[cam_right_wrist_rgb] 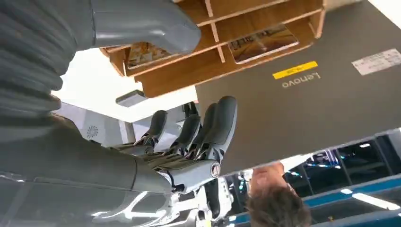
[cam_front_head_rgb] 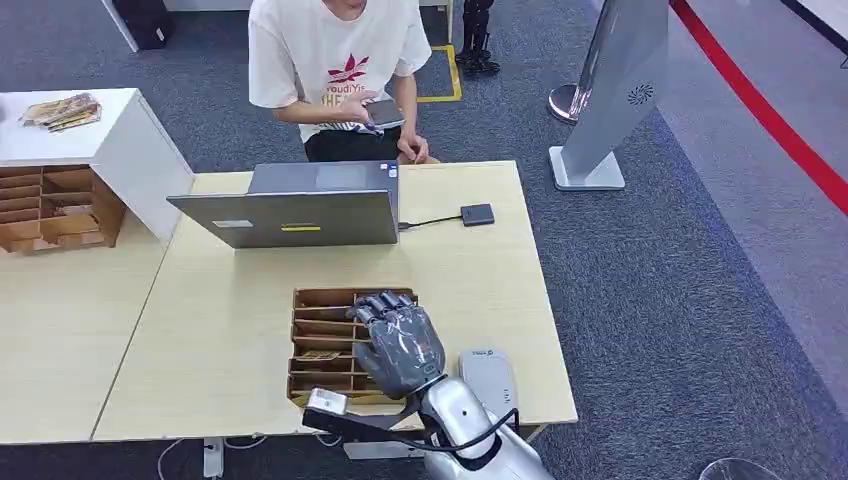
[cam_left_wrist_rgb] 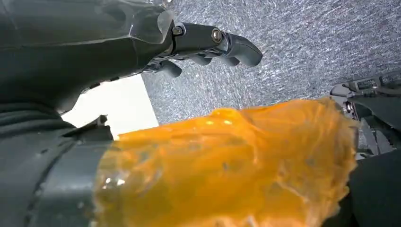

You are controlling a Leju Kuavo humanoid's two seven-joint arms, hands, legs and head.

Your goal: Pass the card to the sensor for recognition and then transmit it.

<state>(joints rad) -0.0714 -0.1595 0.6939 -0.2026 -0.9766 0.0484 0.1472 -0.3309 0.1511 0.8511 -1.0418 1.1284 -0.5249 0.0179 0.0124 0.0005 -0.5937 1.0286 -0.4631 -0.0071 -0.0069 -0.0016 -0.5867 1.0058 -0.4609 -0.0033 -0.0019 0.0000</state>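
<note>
Fingers of the right hand (cam_front_head_rgb: 398, 345) spread, holding nothing, over the wooden card rack (cam_front_head_rgb: 318, 342); left hand (cam_left_wrist_rgb: 208, 45) likewise empty.

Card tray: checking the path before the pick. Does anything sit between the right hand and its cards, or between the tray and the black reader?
Nothing visible does. The right hand is above the card tray, whose slots are open on top. Bare table lies between tray and black reader; the laptop stands aside.

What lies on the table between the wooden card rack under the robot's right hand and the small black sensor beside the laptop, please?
Nothing: in the head view the table is bare between the wooden card rack and the black sensor; the laptop stands off to one side.
</note>
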